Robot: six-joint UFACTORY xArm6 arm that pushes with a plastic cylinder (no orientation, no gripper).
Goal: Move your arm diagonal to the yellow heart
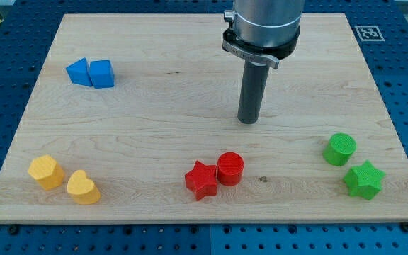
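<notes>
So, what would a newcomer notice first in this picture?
First the dark rod coming down at the top centre, my tip on bare wood, away from all blocks. Then the coloured pairs: yellow heart at bottom left, red star at bottom centre.

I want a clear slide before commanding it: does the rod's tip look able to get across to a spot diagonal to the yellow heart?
Probably yes. My tip stands mid-board, up and to the view's right of the yellow heart. Bare wood lies between; the red star sits below that line, the yellow hexagon beyond.
</notes>
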